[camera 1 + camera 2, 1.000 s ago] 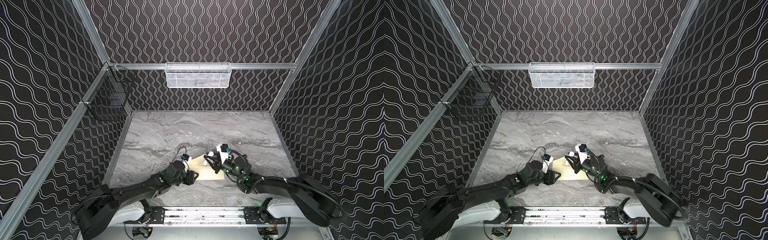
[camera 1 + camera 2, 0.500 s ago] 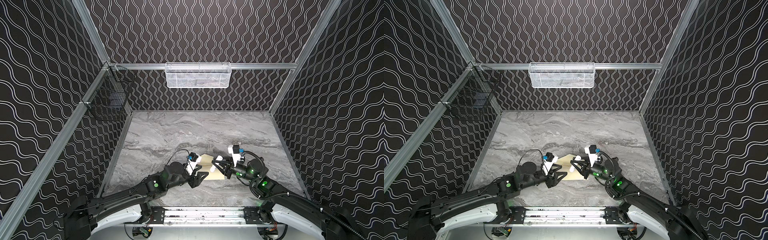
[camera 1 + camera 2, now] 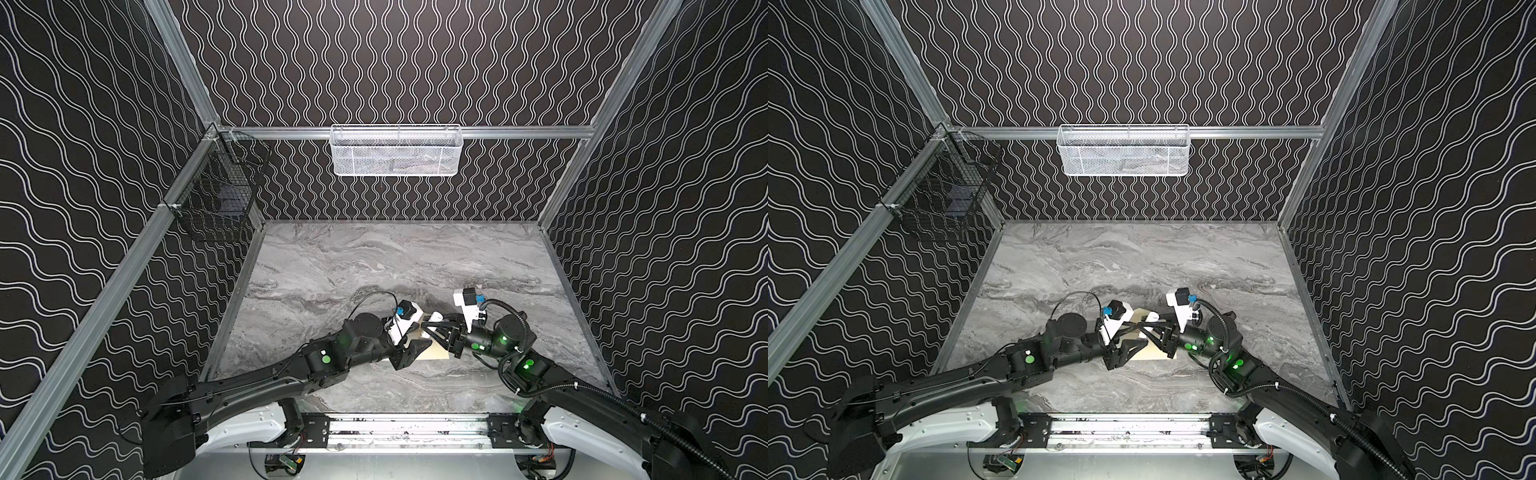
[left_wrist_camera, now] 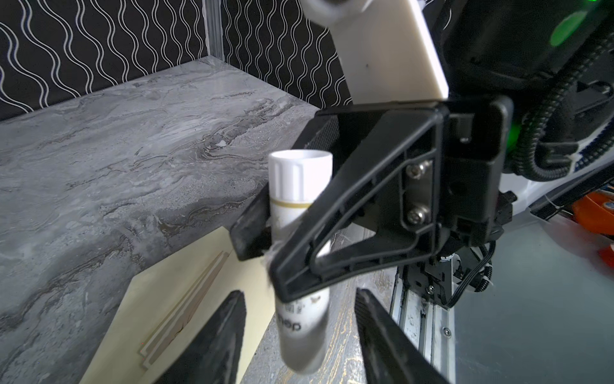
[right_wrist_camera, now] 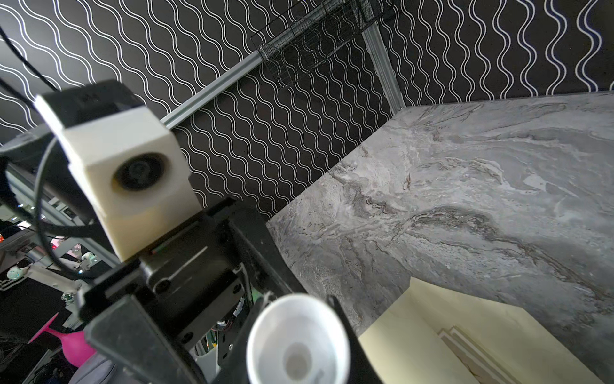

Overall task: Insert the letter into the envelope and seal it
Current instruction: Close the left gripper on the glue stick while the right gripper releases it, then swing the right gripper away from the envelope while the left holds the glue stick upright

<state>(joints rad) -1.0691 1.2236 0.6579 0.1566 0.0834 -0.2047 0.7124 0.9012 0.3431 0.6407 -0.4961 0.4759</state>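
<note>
Item in hand: white stick [image 4: 300, 199], pinched around mid-length by the right end effector [image 4: 270, 256], jaws narrow and tight on its barrel, raised clear of the surface [image 4: 116, 149]. Left end effector [image 4: 300, 332]: jaws at middling width, empty, set on either side of the stick's lower end without touching it. Envelope [image 4: 159, 299]: pale cream, lying flat on the surface directly beneath both end effectors, near the front edge and close to the middle in both top views. Letter: not made out as a whole sheet; a thin tan stepped strip [image 4: 186, 309] on the envelope's face, possibly its edge inside the pocket, not certain. Step judged: sealing stage, readying the stick, most likely uncapping it between the two arms. Next move calls for: closing the left jaws squarely on the lower end, then a straight pull along the stick's axis while the right grip holds firm. Afterwards, bringing the bared tip down to the envelope's flap. Flap's position hidden under the arms in the top views.
</note>
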